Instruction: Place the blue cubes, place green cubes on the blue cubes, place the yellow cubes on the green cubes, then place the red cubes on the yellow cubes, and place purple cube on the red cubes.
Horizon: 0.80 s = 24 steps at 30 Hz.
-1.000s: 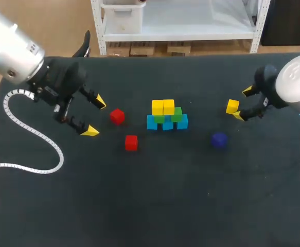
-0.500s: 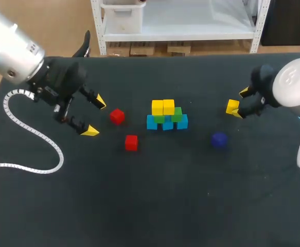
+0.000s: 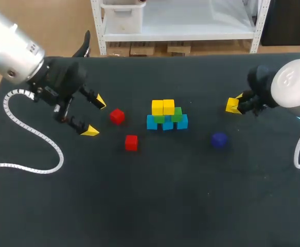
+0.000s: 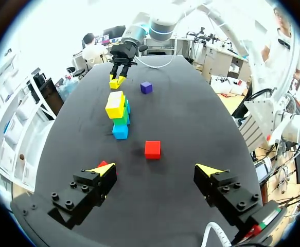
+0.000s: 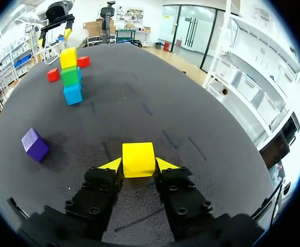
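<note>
While the head view is half hiding it, the right wrist view is showing the right gripper [image 5: 138, 165] pinching a small yellow cube [image 5: 138, 157], well apart from the stacked cubes [image 5: 70, 76]. The left gripper [image 4: 155, 170] is hanging spread wide.

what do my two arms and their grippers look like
Both the left arm and right arm have rounded silver-white shells ending in black wrists. The left gripper and right gripper are black with yellow wedge tips. A white coiled cable trails from the left arm.
</note>
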{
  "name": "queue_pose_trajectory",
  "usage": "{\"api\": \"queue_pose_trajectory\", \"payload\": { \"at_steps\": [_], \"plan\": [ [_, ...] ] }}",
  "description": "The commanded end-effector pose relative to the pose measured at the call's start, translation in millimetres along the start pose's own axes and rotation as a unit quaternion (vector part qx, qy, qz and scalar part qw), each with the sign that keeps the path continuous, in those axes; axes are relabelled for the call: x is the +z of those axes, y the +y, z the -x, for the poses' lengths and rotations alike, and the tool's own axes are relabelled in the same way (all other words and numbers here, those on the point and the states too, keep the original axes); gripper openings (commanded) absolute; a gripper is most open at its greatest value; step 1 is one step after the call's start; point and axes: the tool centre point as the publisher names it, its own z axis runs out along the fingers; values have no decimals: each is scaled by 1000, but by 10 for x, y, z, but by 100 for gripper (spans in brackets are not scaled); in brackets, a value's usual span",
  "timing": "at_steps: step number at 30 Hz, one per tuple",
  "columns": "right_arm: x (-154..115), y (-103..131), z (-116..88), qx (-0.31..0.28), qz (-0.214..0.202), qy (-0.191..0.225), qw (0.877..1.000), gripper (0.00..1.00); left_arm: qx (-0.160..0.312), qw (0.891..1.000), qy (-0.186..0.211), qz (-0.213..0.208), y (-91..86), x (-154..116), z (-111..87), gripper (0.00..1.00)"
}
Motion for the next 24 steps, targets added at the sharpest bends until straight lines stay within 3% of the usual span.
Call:
{"api": "queue_pose_trajectory", "payload": {
  "at_steps": [1, 5, 12, 18, 24],
  "plan": [
    [-29, 3, -7, 0, 2, 2, 1000, 0, 1, 1000, -1, 1, -7, -1, -7, 100],
    [-159, 36, 46, 6, 14, 5, 1000, 0, 1, 1000, -1, 1, -7, -1, -7, 100],
    [-480, 186, 288, -35, 100, 9, 994, 0, 1, 1000, -1, 1, -7, -1, -7, 100],
    [-697, 289, 474, -69, 122, -8, 990, 0, 1, 1000, -1, 1, -7, -1, -7, 100],
    [-745, 428, 614, -91, 134, -9, 987, 0, 1, 1000, -1, 1, -7, -1, -7, 100]
  ]
}}
